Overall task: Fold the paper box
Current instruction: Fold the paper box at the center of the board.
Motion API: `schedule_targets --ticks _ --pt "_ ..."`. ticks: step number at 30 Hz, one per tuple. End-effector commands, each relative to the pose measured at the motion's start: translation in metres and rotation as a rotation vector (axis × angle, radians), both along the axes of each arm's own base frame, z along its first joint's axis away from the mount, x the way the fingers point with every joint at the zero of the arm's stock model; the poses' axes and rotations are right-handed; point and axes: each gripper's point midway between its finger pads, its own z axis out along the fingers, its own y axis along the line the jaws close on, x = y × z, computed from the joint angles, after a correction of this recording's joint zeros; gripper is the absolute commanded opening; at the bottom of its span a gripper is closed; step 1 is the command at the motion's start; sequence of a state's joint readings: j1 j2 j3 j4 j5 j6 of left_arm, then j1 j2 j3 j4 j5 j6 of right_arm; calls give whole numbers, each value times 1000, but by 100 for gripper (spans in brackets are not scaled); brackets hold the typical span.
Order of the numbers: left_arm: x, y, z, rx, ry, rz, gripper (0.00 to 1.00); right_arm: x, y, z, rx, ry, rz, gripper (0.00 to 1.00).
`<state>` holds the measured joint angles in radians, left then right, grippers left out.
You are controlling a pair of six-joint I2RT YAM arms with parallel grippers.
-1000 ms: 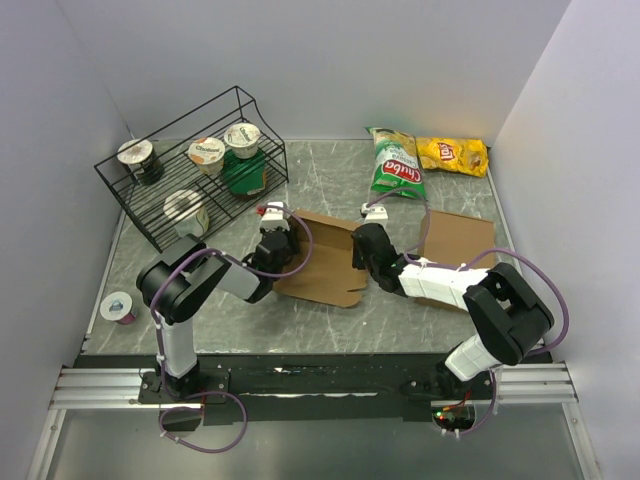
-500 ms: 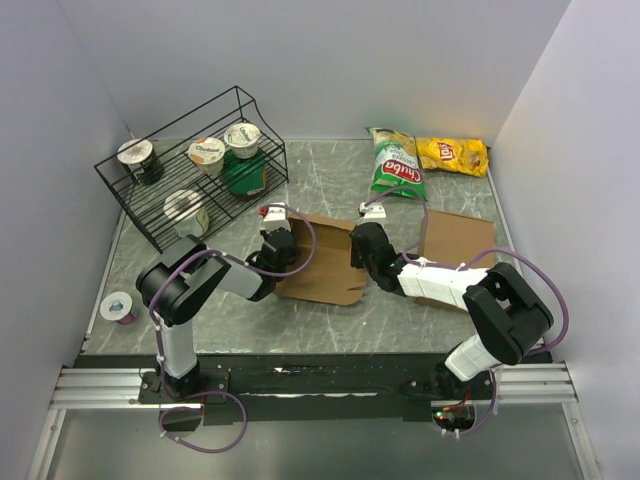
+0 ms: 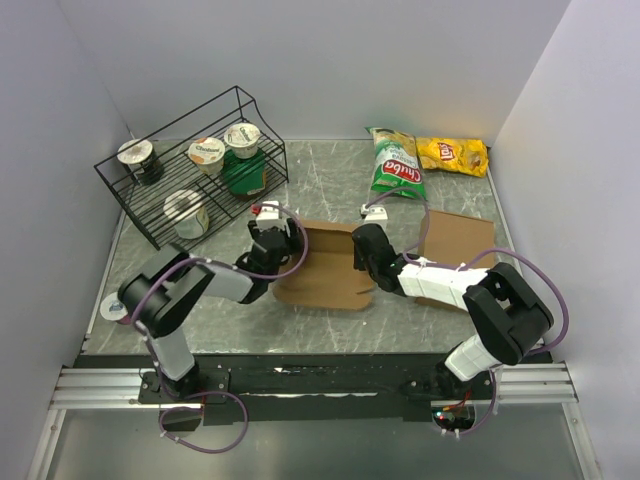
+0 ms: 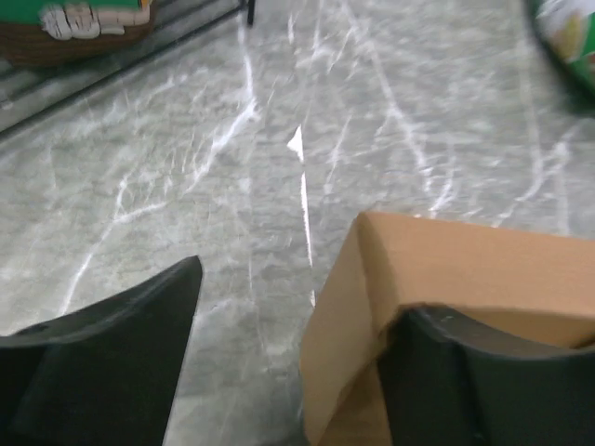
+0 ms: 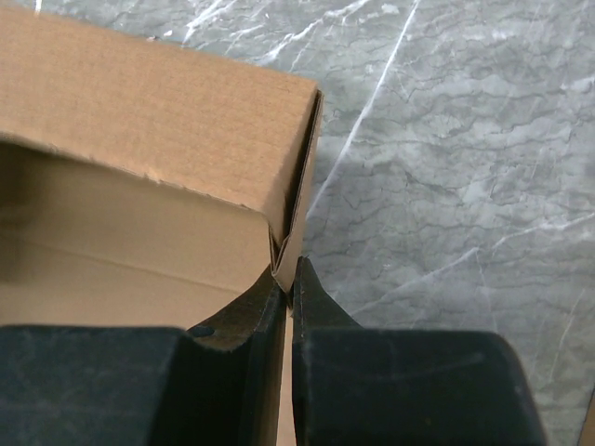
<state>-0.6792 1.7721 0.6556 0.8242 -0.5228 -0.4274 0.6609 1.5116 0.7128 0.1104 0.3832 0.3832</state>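
The paper box (image 3: 325, 272) lies partly folded in the middle of the table, brown with raised side walls. My left gripper (image 3: 270, 240) is at its left end and stands open. In the left wrist view the box's corner wall (image 4: 437, 269) rises between the fingers (image 4: 102, 362), closer to the right one and not pinched. My right gripper (image 3: 362, 250) is at the box's right end. In the right wrist view it (image 5: 290, 279) is shut on the upright edge of the box wall (image 5: 158, 121), where two layers meet at a corner.
A black wire rack (image 3: 140, 205) with yogurt cups stands at the back left. A green chips bag (image 3: 395, 165) and a yellow bag (image 3: 452, 155) lie at the back. A plain cardboard slab (image 3: 458, 240) lies right of the box. A small cup (image 3: 115, 307) sits near the left edge.
My left gripper has opened and let go of the box's left wall, drawing back a little to the left. The box has settled squarer. The right gripper keeps its grip.
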Motion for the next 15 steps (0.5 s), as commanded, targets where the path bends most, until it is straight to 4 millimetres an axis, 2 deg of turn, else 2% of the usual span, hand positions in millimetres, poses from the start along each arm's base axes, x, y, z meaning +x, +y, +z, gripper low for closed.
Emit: schedule_targets --ticks 1,3,4,5,7,9,11,13,15 --pt "-10 -3 39 -60 -66 -76 80 -2 -16 -7 -80 3 -20 0" --pt "-25 -8 47 -71 -72 -158 88 -2 -16 -8 -88 -2 -17 0" --pt "-33 -6 42 -61 -59 -181 92 -1 -17 -8 -93 -3 -21 0" --pt "-39 -7 55 -78 -84 -209 93 -1 -19 -9 -103 -6 -20 0" --pt "-53 -11 57 -81 -73 -284 97 -2 -19 -11 -99 -3 -20 0" --pt "-63 -17 71 -120 -79 -375 99 -2 -18 -11 -101 -7 -11 0" --pt "-64 -18 87 -209 -68 -413 99 -4 -19 -12 -105 -4 -8 0" --pt "-54 -12 104 -324 -49 -410 99 -5 -18 -13 -107 -8 -4 0" --pt "-44 -5 104 -382 8 -366 99 -5 -17 -13 -110 -18 -1 0"
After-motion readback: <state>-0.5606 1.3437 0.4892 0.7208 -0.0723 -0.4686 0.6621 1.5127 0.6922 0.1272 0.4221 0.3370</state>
